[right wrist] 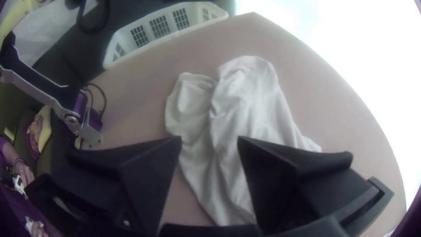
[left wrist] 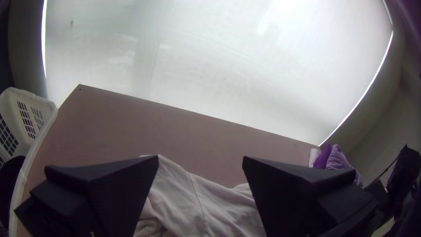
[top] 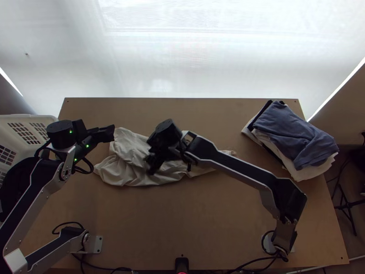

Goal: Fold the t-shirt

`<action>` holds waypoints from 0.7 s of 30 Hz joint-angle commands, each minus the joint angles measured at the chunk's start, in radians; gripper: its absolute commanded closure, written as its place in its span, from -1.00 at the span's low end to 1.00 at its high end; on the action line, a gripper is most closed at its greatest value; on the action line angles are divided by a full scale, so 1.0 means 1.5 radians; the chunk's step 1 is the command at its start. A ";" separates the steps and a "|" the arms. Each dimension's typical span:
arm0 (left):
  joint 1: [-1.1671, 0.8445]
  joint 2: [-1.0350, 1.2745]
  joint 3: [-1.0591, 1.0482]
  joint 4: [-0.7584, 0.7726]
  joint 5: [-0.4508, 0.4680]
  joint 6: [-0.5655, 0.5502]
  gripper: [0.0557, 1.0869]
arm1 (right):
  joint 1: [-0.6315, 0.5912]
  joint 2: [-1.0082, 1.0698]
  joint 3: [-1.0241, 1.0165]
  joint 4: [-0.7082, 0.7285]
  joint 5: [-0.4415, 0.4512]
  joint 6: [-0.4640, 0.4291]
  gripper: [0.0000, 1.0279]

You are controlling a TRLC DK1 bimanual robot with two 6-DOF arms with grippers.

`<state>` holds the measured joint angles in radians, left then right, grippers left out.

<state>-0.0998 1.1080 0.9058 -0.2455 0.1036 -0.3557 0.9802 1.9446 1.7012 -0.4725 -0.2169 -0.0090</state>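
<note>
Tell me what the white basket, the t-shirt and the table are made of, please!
The basket looks like stiff plastic, white with neat rows of holes. The t-shirt looks like soft, matt cloth, maybe cotton, because it lies in loose wrinkles. The table is flat, plain brown and dull, so probably smooth wood board, though I can't make out any grain.

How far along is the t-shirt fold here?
No neat fold looks done: the cream t-shirt lies rumpled. Nothing appears in hand, with the left gripper and right gripper both open. Flattening and folding seem left. Other clothes are piled at the table's right side.
</note>
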 commanded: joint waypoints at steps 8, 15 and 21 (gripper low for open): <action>0.044 -0.029 0.014 -0.034 -0.002 -0.001 -0.88 | 0.057 0.181 0.146 -0.037 0.000 -0.046 -0.52; 0.052 -0.065 0.003 -0.048 -0.002 0.006 -0.88 | 0.048 0.283 0.261 -0.045 0.000 -0.066 -0.16; 0.075 -0.081 -0.001 -0.058 -0.001 0.019 -0.88 | 0.034 0.324 0.302 -0.045 0.000 -0.069 -0.01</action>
<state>-0.0193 1.0153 0.9108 -0.3164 0.1001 -0.3412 1.0477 2.3402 2.0640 -0.5358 -0.2169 -0.1028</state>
